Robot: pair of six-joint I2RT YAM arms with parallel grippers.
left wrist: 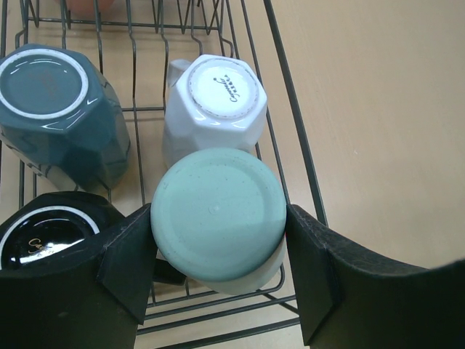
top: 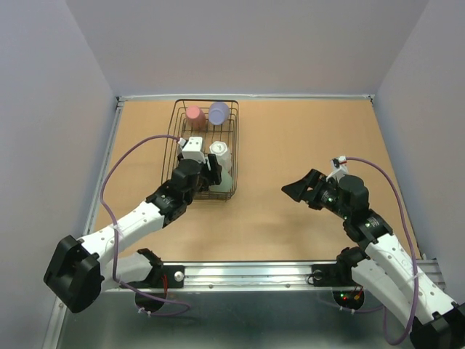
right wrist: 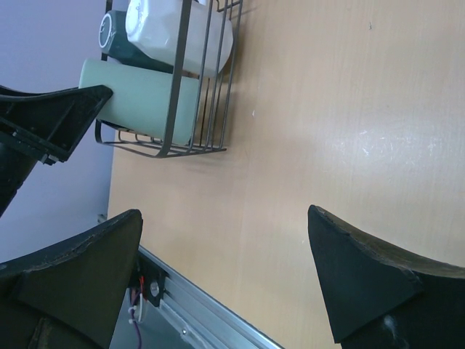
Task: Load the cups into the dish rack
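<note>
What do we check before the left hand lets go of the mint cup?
1. Mint cup inside the dish rack: ok, base up in the near right corner.
2. Left hand grip: ok, fingers against both sides of the cup.
3. Cup seated on the rack wires: cannot tell, its lower end is hidden.
4. Room to open: cannot tell, black cup sits close beside one finger.
5. White cup behind: ok, base up, not leaning.
6. Right hand: ok, open, empty, well apart from the rack.
</note>
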